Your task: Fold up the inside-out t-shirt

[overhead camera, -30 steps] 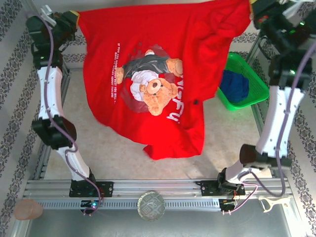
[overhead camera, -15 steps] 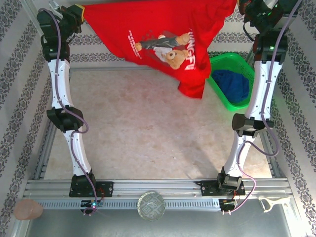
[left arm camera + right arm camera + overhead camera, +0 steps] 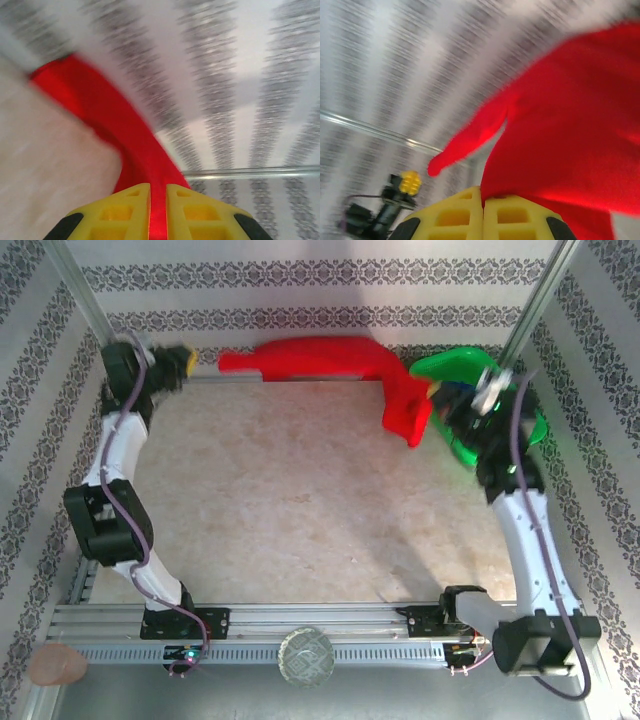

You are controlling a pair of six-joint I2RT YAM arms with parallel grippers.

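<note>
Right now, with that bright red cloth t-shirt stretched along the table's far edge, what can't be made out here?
- Bright red cloth t-shirt: neck tag and seams, lost in bunched folds and motion blur, top view.
- Green plastic basket: its contents, behind the right arm, top view.

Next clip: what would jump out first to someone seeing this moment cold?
The red t-shirt, bunched into a long band along the far edge of the table, stands out first. The left end stops short of the left gripper at the far left; the right end runs into the right gripper beside the green basket in the far right corner.
</note>
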